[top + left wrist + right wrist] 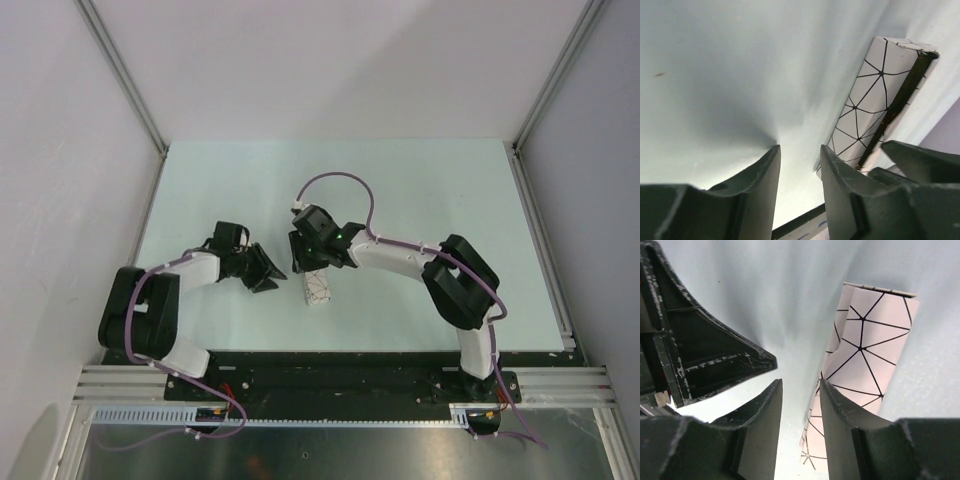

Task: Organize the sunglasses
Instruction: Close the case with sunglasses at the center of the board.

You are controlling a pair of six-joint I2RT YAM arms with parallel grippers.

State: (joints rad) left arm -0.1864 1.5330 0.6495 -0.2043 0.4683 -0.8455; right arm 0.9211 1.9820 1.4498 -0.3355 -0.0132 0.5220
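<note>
The white case with black triangle lines lies on the table between both grippers. It also shows in the left wrist view, with a dark slit along its far edge, and in the right wrist view. The sunglasses are not in view. My left gripper is open and empty just left of the case. My right gripper is open and empty over the case's far end, with one finger above the case.
The pale green table is walled by white panels on three sides. A black strip and metal rail run along the near edge. The left gripper's finger is close beside my right gripper.
</note>
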